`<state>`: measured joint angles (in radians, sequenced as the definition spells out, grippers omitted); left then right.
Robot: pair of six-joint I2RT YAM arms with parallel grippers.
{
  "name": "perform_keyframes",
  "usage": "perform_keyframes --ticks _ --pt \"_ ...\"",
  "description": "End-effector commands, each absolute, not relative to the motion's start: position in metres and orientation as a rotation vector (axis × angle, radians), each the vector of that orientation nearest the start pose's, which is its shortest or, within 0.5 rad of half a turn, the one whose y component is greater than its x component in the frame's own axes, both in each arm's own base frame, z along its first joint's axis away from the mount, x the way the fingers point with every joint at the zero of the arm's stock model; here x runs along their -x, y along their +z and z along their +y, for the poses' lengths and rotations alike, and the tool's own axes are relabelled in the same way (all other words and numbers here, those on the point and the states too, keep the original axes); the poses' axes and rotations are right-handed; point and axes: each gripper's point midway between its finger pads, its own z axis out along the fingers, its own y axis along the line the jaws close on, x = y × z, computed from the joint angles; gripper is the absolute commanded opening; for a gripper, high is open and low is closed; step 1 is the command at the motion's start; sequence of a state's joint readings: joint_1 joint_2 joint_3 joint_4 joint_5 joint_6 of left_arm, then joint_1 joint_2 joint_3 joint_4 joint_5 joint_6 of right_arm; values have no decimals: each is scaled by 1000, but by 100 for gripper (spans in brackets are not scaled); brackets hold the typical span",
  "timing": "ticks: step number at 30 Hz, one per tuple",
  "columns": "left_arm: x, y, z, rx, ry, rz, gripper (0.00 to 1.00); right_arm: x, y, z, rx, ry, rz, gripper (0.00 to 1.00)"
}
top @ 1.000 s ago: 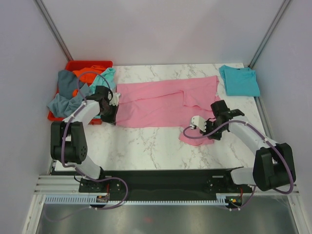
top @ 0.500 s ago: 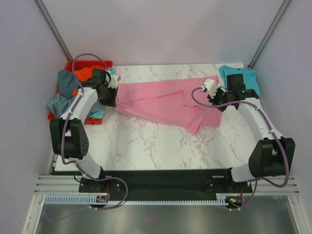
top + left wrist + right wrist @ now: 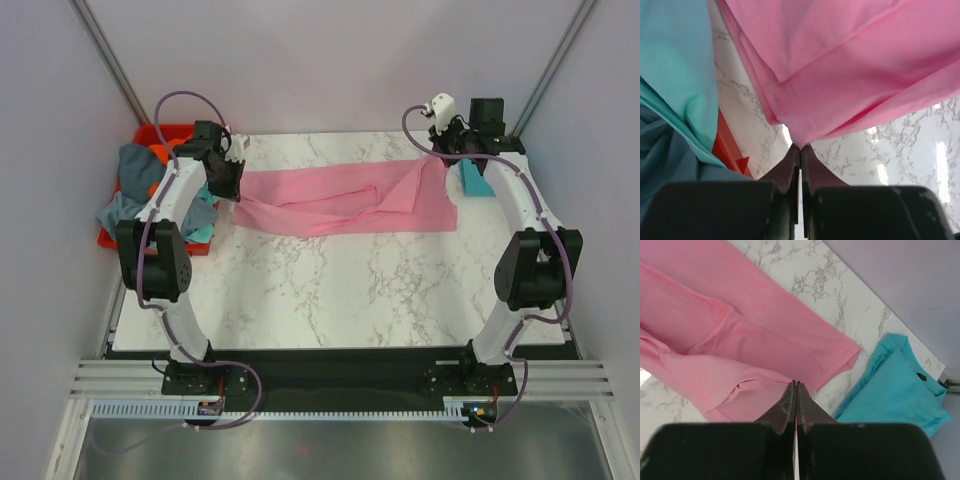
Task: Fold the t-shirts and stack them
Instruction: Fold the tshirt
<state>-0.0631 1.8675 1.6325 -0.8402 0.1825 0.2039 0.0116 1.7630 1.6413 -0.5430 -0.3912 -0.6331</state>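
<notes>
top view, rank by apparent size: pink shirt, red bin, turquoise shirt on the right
1. pink shirt, largest
2. red bin, though clothes cover most of it
3. turquoise shirt, smallest; the right arm hides part of it

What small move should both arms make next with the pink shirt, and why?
Probably lower both held ends onto the table and let go. The left gripper and right gripper are each shut on an end of the pink shirt, which lies doubled along the far side, so the fold looks ready to be laid flat.
</notes>
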Motion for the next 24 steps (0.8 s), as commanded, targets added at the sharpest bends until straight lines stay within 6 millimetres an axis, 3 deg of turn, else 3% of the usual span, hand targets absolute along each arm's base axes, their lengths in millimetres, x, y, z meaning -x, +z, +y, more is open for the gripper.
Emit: perform_keyframes --ticks 1,5,12,16,24 --pt "-450 138 -46 -427 -142 2566 2 -531 244 50 787 83 1930 0" --pt "-468 131 -37 -387 -69 2567 2 -562 235 44 750 53 1934 0" --pt "-495 118 -28 -368 9 2570 2 -599 226 39 682 23 1920 0" --pt "-502 103 -22 -363 50 2592 2 -617 223 35 654 -8 1903 0" --pt "-514 92 -5 -335 185 2593 2 -643 203 30 617 -39 1902 0"
